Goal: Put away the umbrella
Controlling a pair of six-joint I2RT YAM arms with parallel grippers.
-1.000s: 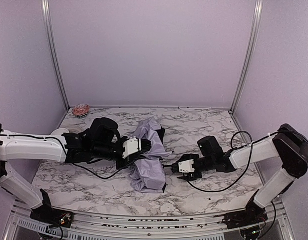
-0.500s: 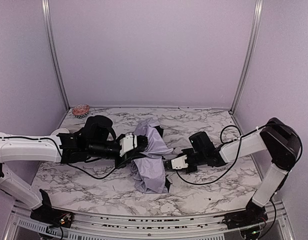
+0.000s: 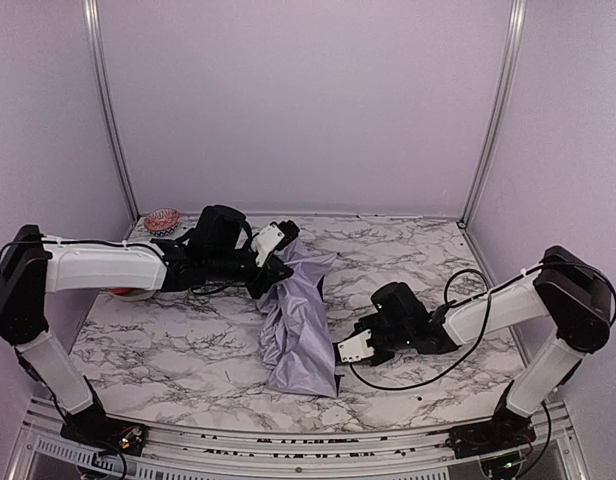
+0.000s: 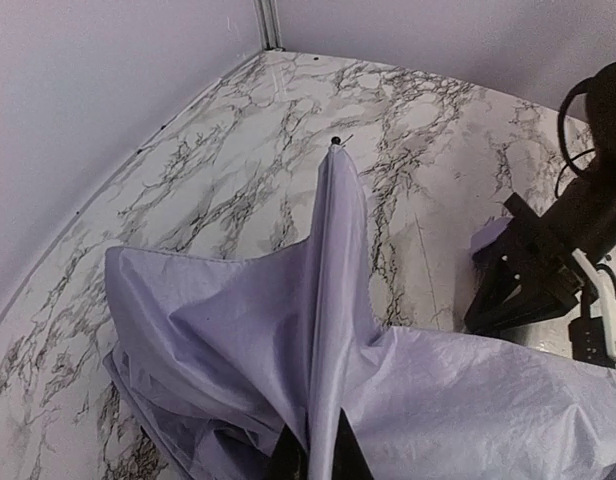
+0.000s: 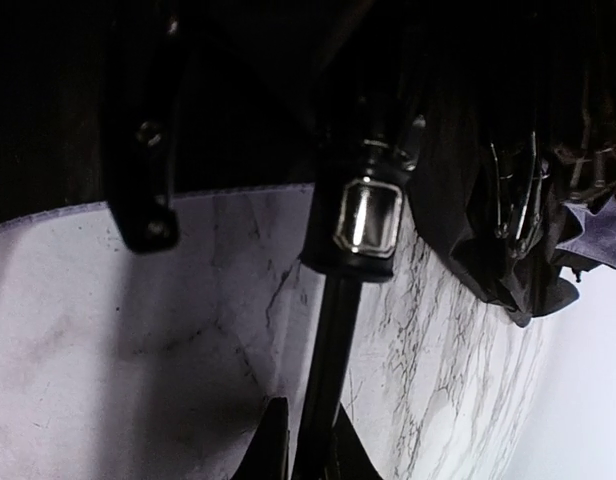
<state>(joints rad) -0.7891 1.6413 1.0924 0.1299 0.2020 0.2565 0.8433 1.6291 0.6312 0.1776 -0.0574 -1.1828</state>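
Lab test cell: plain walls [image 3: 308, 100], aluminium posts [image 3: 111, 110], marble tabletop [image 3: 188, 345].

You will find the umbrella [image 3: 298, 320] lying on the worktop [image 3: 418, 250] at about mid-width. It runs from the rear centre toward the front edge.

Your left tool [image 3: 284, 268] reaches in from the left and sits at the umbrella's rear end. A fold of the canopy [image 4: 328, 300] stands between its fingers.

Your right tool [image 3: 338, 352] reaches in from the right and sits against the umbrella's right side, near its front end. The shaft [image 5: 328, 330] runs between its fingers, with the worktop beneath.

A bowl [image 3: 162, 219] stands in the rear left corner, behind your left arm and well apart from the umbrella.
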